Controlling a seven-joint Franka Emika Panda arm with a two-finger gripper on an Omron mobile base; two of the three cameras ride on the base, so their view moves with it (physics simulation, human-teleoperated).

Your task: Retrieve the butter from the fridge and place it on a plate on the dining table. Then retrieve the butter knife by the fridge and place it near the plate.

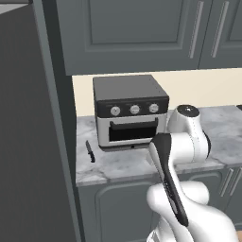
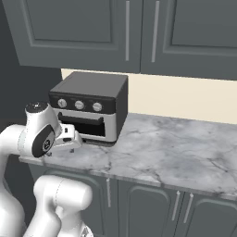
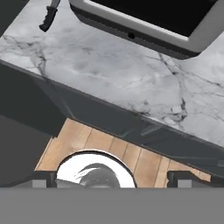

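The butter knife (image 1: 90,151), small and dark, lies on the marble counter left of a toaster oven, close to the tall grey fridge (image 1: 26,142). In the hand view the butter knife (image 3: 49,16) sits at the top left, far from my fingertips. My gripper (image 3: 113,178) is open, its fingertips (image 3: 43,179) spread wide with nothing between them, over the counter's front edge. From the right base view the gripper (image 2: 69,137) hangs in front of the oven's left part. The butter, the plate and the dining table are out of view.
A grey toaster oven (image 1: 130,111) stands on the marble counter (image 2: 176,148) under dark upper cabinets (image 2: 139,32). Bare marble stretches to the oven's right. Dark lower cabinets (image 1: 118,208) front the counter. Wooden floor (image 3: 100,140) lies below its edge.
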